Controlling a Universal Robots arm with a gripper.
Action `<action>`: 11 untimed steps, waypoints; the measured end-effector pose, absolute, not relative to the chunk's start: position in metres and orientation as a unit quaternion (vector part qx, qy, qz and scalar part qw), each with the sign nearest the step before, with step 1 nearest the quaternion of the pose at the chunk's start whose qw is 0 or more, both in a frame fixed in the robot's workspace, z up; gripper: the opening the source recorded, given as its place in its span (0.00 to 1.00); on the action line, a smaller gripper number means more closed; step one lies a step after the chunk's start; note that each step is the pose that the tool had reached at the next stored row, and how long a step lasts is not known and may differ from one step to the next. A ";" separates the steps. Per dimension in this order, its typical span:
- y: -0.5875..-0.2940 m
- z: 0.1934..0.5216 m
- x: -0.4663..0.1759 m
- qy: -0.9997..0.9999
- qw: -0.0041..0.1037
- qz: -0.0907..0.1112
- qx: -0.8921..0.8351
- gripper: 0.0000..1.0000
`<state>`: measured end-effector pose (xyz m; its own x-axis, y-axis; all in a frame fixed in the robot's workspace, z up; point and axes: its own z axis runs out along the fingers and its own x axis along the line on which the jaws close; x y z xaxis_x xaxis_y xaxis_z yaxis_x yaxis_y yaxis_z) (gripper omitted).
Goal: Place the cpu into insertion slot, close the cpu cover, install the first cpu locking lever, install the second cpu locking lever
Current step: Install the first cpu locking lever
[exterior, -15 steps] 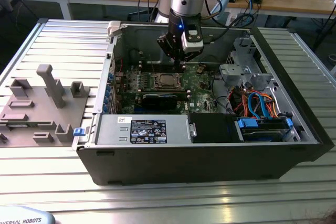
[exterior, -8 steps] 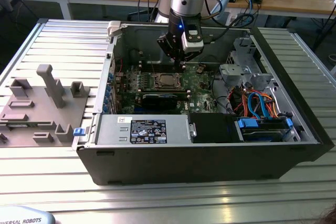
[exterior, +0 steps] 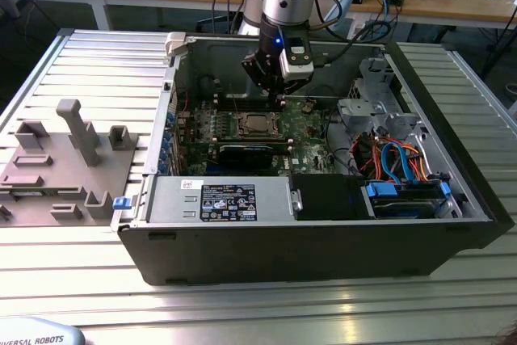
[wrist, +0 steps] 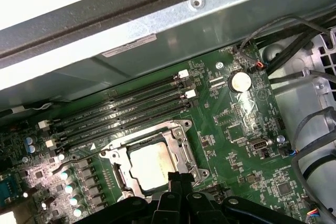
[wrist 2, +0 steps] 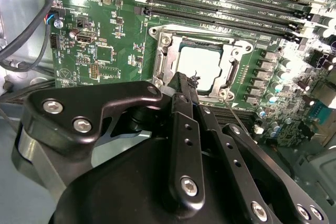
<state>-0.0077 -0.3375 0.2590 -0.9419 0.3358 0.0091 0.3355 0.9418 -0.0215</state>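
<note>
The cpu (wrist 2: pixel 202 62) (wrist: pixel 148 164) lies flat in the insertion slot (exterior: pixel 257 124) on the green board, its silvery top showing. The cpu cover (wrist 2: pixel 164 59) (wrist: pixel 182 141) is down over it, framing the chip through its window. My gripper (wrist 2: pixel 185 83) (wrist: pixel 179 178) (exterior: pixel 279 96) is shut, nothing visible between its fingers, and its tip hangs just over the edge of the cover. A thin wire lever (wrist 2: pixel 234 118) slants away from the socket's corner beside the fingers; whether it is latched I cannot tell.
The board sits inside an open computer case (exterior: pixel 323 240) on a ribbed metal table. Memory slots (wrist: pixel 126 111) run along one side of the socket, cables (exterior: pixel 396 159) and a drive cage on the exterior view's right. A grey fixture block (exterior: pixel 65 159) stands on the exterior view's left.
</note>
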 end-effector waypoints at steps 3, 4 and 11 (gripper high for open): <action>-0.337 0.259 -0.008 -0.986 0.006 0.010 -0.169 0.11; -0.337 0.259 -0.008 -0.986 0.006 0.010 -0.168 0.11; -0.337 0.259 -0.008 -0.987 0.006 0.010 -0.163 0.11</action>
<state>-0.0077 -0.3375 0.2590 -0.9466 0.3222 0.0091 0.3220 0.9465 -0.0215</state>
